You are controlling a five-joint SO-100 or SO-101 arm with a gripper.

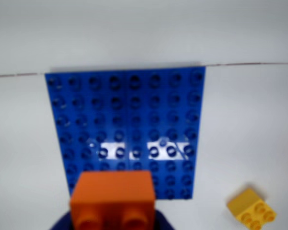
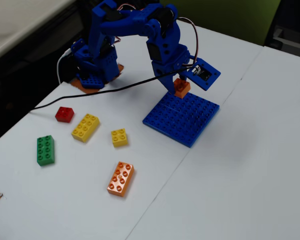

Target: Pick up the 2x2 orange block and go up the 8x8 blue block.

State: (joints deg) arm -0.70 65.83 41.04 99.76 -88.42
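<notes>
White bench (image 2: 240, 165) filled most of the room's foreground, with a dark gap along its left edge and a green wall behind. The small orange block (image 2: 181, 88) was off the surface, pinched between the closed fingers (image 2: 176, 89) of the blue arm (image 2: 140, 30), and it hung just above the far edge of the big blue plate (image 2: 182, 119). In the wrist view the same orange block (image 1: 113, 200) sat at the bottom of the frame with two studs facing the camera, and the blue plate (image 1: 127, 127) spread out beyond it, a bright glare lying across a few of its studs. Whether the block touched the plate, I could not tell from either view.

The plate lay flat on the bench beside a seam (image 2: 205, 125) between two tabletops. Near its left corner in the fixed view rested a small yellow square brick (image 2: 119, 137); the wrist view showed that yellow brick (image 1: 251, 209) at lower right, apart from the plate. Further left lay a longer yellow brick (image 2: 85, 127), a small red brick (image 2: 64, 114) and a green brick (image 2: 45, 150), all well apart from one another. A long pale orange brick (image 2: 120, 178) lay nearer the front. A black cable (image 2: 100, 95) trailed across the bench from the camera at the gripper.
</notes>
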